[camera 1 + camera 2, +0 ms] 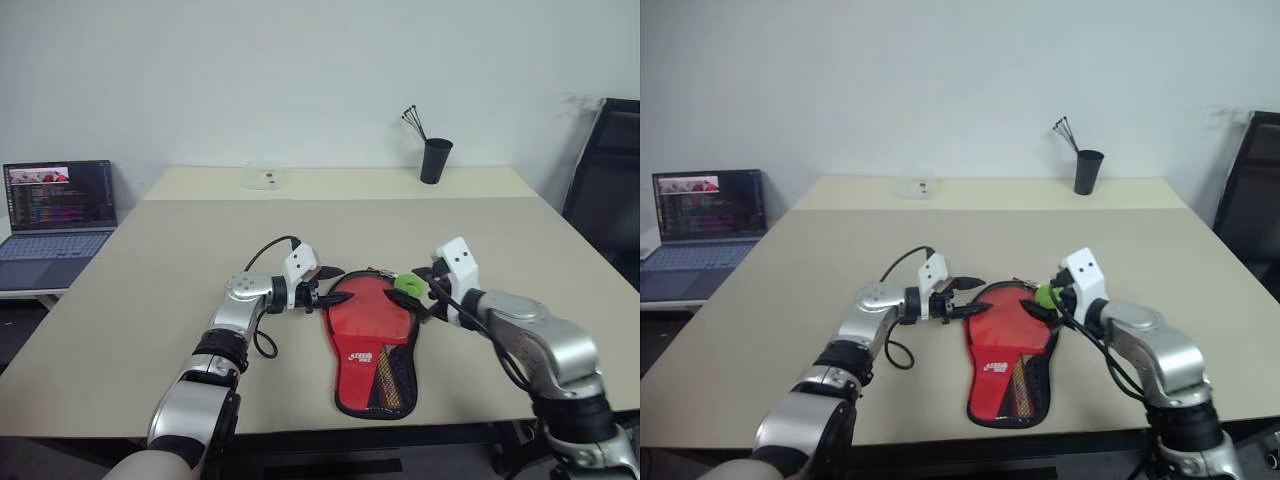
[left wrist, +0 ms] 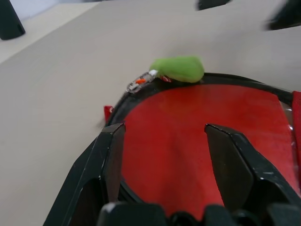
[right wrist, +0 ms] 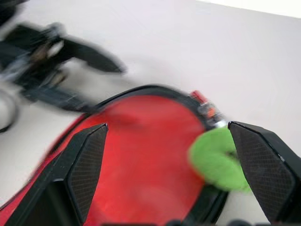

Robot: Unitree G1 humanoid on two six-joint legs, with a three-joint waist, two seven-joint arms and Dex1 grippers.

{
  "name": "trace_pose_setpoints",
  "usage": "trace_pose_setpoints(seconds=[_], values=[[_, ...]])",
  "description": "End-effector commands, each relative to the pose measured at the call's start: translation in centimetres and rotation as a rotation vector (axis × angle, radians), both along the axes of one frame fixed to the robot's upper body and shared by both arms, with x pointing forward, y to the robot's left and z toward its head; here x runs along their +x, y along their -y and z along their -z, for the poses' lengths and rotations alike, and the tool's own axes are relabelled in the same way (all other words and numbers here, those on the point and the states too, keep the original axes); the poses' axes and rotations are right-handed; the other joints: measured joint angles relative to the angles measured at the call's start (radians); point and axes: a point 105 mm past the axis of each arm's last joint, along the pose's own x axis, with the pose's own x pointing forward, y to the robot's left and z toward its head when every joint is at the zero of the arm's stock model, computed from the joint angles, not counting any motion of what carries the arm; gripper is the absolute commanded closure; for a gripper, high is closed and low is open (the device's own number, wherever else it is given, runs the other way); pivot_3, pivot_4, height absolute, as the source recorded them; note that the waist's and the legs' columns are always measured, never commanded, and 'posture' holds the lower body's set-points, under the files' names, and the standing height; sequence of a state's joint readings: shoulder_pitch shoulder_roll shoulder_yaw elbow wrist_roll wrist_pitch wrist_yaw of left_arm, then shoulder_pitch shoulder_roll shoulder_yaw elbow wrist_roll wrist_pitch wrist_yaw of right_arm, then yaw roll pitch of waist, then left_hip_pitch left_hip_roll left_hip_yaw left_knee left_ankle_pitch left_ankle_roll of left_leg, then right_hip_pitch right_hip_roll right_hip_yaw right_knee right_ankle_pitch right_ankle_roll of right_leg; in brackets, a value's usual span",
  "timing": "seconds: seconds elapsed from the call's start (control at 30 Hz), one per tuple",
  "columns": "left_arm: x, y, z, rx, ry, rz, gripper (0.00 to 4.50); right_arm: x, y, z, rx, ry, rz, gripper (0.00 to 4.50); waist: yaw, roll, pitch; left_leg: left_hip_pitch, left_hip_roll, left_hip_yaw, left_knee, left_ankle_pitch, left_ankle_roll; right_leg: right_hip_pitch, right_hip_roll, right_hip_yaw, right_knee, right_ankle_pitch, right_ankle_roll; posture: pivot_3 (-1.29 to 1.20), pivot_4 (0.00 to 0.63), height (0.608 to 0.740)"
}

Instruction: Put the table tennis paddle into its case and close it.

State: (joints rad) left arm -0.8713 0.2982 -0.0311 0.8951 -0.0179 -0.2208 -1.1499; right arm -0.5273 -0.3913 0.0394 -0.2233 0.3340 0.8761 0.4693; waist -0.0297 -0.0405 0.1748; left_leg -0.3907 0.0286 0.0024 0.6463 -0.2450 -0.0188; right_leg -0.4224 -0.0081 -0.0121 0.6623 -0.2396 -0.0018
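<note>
The case (image 1: 372,365) lies flat on the table near its front edge, red side up, with its white logo and black mesh at my end. At its far, round end a plain red face shows inside the black zip rim; this looks like the table tennis paddle (image 1: 365,310) lying in the open case. A striped handle shows by the mesh. A green tag (image 1: 407,283) sits at the rim's far right. My left gripper (image 1: 328,288) hovers open at the rim's left side. My right gripper (image 1: 422,293) is open beside the green tag (image 3: 218,157).
A laptop (image 1: 58,215) stands open on a side table at the left. A black cup (image 1: 435,160) with sticks and a small clear container (image 1: 265,178) sit at the table's far edge. A black chair (image 1: 605,190) is at the right.
</note>
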Motion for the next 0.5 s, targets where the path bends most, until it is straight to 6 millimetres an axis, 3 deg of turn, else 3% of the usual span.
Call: trace_pose_setpoints(seconds=[0.03,0.13,0.3,0.5], values=[[0.0,-0.1,-1.1,-0.012,0.038,-0.001,1.59,1.6,-0.8,-0.1,-0.022,0.080,0.026,0.00,0.000,0.000,0.000,0.000,0.000,0.000,0.000,0.000,0.000,0.000,0.000,0.000,0.000,0.000,0.000,0.00,0.150,0.740],[0.0,-0.4,-1.1,-0.007,0.035,-0.009,1.59,3.0,-0.9,0.7,-0.035,0.095,0.065,0.00,0.000,0.000,0.000,0.000,0.000,0.000,0.000,0.000,0.000,0.000,0.000,0.000,0.000,0.000,0.000,0.00,0.150,0.740],[-0.1,-0.3,-1.2,0.003,0.039,0.007,1.59,5.0,0.6,1.9,-0.093,0.109,0.140,0.00,0.001,0.000,0.000,0.000,0.000,0.000,0.000,0.000,0.000,0.000,0.000,0.000,0.000,0.000,0.000,0.00,0.150,0.740],[-1.5,1.8,-0.9,0.040,0.026,0.155,1.59,6.1,2.1,2.1,-0.117,0.115,0.193,0.00,0.001,0.000,0.000,-0.001,0.000,0.000,0.000,0.000,0.000,0.000,0.000,0.000,0.000,0.001,-0.002,0.00,0.150,0.740]])
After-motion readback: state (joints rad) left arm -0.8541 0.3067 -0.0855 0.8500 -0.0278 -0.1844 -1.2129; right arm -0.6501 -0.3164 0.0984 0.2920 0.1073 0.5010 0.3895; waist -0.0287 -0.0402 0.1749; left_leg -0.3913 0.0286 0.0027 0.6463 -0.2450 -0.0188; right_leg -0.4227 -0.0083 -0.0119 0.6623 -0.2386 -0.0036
